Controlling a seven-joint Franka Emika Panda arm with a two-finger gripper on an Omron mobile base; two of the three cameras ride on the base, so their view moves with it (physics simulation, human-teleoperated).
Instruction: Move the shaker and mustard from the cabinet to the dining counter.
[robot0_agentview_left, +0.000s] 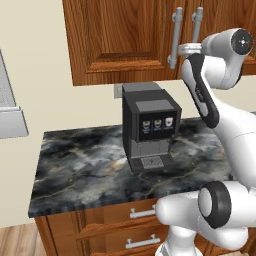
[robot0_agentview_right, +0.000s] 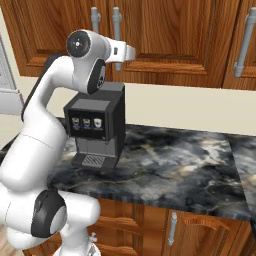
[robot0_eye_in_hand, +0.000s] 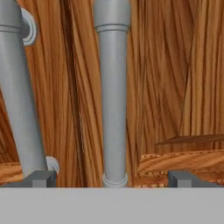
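Up at the wall cabinet: arm raised high, claw pushed in close to the two bar handles where the doors meet.
Cabinet (robot0_agentview_left: 120, 40): both doors shut; nothing taken out yet.
Handles: two grey vertical bars side by side, one per door. In the hand view the right handle (robot0_eye_in_hand: 113, 92) runs between the fingertips; the left handle (robot0_eye_in_hand: 17, 92) leans off to the side.
Claw (robot0_eye_in_hand: 113, 178): spread wide, one fingertip (robot0_eye_in_hand: 41, 178) on each side of the right handle, not touching it that I can see. Lined up that way, I'd guess, to close on the bar and pull the door.
Shaker and mustard: presumably behind those shut doors; can't confirm from here.
Counter (robot0_agentview_left: 90, 170): dark veined stone under the cabinet, wooden drawers below. Whether this is the drop-off counter, can't say.
Coffee machine (robot0_agentview_left: 150, 125): black, stands on the counter right below the handles. Arm reaches over it, so elbow room is tight.
Step, my read: door opening, very start of the job.
Risk: door swings toward the arm; forearm sits near the machine top, may need the base to back off.
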